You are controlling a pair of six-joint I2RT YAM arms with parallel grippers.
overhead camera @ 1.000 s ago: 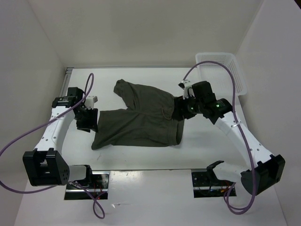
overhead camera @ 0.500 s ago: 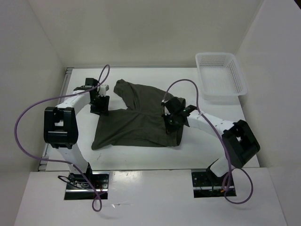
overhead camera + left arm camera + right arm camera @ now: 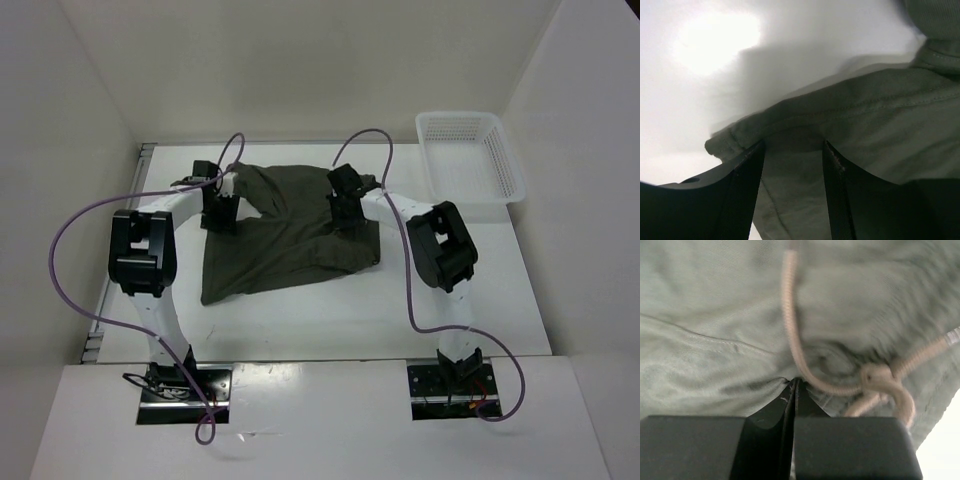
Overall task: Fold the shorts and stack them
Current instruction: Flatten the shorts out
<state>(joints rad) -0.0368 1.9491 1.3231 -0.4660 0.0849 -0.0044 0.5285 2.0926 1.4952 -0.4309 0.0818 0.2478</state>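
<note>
- White table [image 3: 300, 320] beneath everything.
- Shorts [image 3: 290, 240] lying wrinkled across the table's middle, legs toward the left.
- White basket [image 3: 512, 160] at the far right corner, apart from the cloth.
- Left gripper [image 3: 792, 147] spread, straddling a leg hem.
- Right gripper [image 3: 792, 382] pressed together, pinching waistband cloth beside the knotted drawstring [image 3: 790, 315].
</note>
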